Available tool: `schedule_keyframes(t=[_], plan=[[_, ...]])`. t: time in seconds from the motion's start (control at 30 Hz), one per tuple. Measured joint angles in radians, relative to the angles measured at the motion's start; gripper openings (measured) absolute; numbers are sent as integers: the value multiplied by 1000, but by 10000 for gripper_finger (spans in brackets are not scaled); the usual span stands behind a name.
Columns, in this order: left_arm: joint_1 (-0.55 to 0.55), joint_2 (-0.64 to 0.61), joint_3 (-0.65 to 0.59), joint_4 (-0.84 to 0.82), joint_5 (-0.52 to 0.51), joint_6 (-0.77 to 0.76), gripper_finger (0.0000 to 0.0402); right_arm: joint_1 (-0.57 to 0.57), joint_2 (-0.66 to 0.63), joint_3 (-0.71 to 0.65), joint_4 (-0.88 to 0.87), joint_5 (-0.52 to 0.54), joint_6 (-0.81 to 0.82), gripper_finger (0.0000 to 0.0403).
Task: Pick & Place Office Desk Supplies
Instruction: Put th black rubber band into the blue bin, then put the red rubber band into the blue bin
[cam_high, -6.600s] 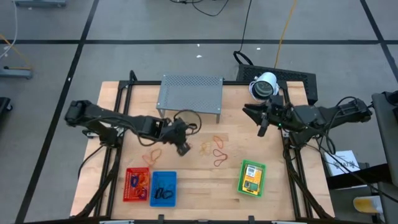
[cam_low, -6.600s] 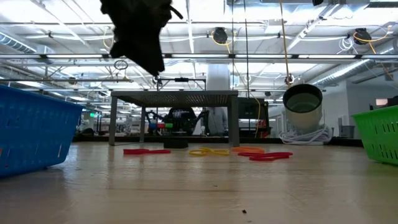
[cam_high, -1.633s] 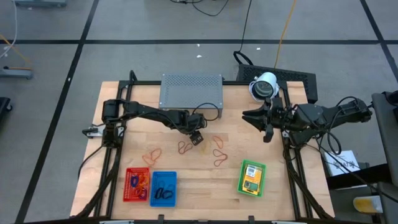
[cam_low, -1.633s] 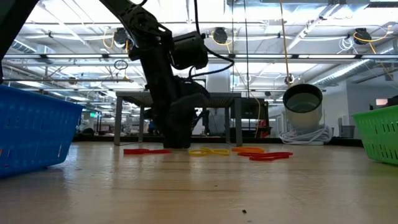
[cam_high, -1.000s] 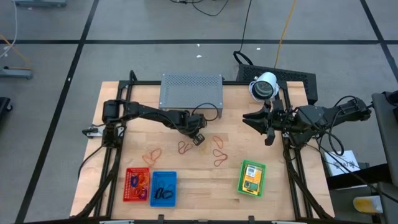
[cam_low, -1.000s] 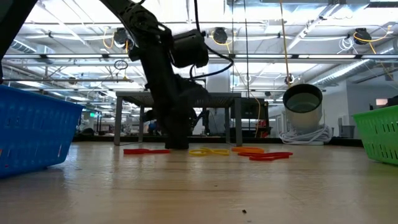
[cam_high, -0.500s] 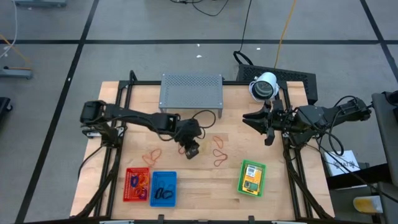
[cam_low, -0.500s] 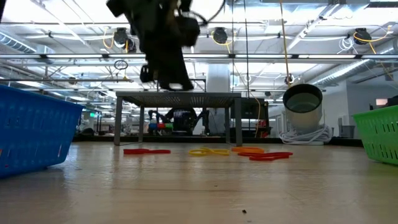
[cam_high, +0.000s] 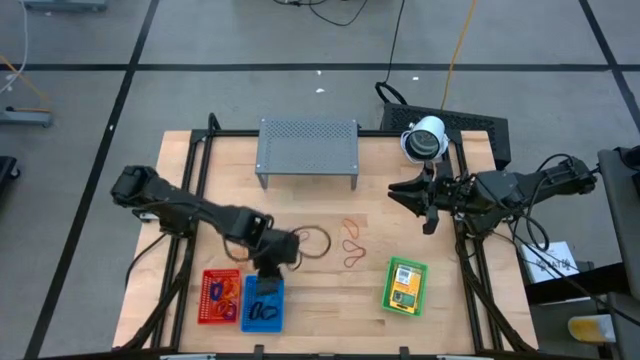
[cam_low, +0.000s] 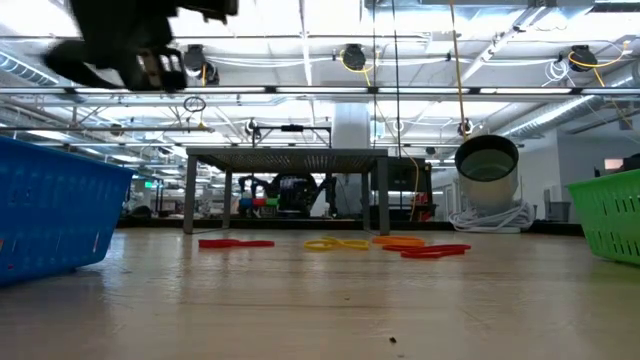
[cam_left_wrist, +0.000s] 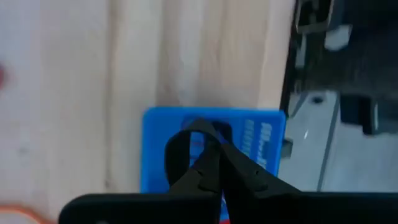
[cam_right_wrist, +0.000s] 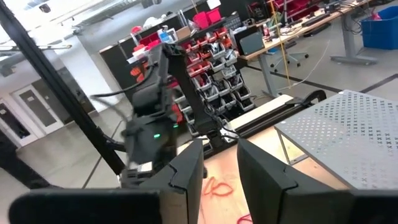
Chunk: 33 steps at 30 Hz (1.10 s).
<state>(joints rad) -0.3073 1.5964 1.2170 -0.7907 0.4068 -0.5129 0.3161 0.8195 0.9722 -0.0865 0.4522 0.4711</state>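
Table (cam_high: 420, 230): pale wood, planked, matt with visible grain. Shelf (cam_high: 308, 146): grey perforated metal, dull sheen. Blue basket (cam_low: 55, 215), red basket (cam_high: 219, 297), green basket (cam_low: 612, 215): mesh-like plastic, slightly glossy. Rubber bands (cam_high: 351, 246): thin red and orange rubber, smooth. Left gripper (cam_left_wrist: 214, 163): matt black plastic-looking fingers, pinching a thin black loop (cam_left_wrist: 180, 146), material unclear. Right gripper (cam_right_wrist: 219, 171): same matt black finish.

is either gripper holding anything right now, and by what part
The left gripper is shut on a thin black loop, pinched at one end, over the blue mesh basket. The right gripper holds nothing.
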Motion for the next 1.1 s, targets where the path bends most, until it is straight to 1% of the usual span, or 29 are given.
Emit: schedule_keyframes(t=[0.13, 0.27, 0.4, 0.57, 0.63, 0.7, 0.83, 0.93, 1.1], plan=[[-66, 0, 0, 11, -16, -16, 10, 0, 19, 0, 0, 33, 26, 89], [-105, 0, -9, 19, -51, -29, 4, 0, 40, 0, 3, 48, 40, 89], [-123, 1, -72, 70, -67, -83, 12, 0, 61, 0, 8, 48, 57, 89], [-148, 1, -147, 130, -60, -124, 5, 0, 79, 0, 8, 45, 94, 89], [-154, 1, -158, 140, -61, -128, 9, 0, 84, 0, 8, 45, 97, 89], [-161, 1, -161, 141, -82, -116, 26, 0, 89, 0, 8, 45, 98, 89], [-168, 1, -161, 141, -137, -111, 82, 0, 95, 0, 8, 45, 116, 89], [-167, 1, -161, 141, -147, -117, 118, 0, 96, 0, 8, 45, 119, 89], [-167, 1, -161, 164, -156, -113, 156, 0, 96, 0, 8, 45, 119, 89]])
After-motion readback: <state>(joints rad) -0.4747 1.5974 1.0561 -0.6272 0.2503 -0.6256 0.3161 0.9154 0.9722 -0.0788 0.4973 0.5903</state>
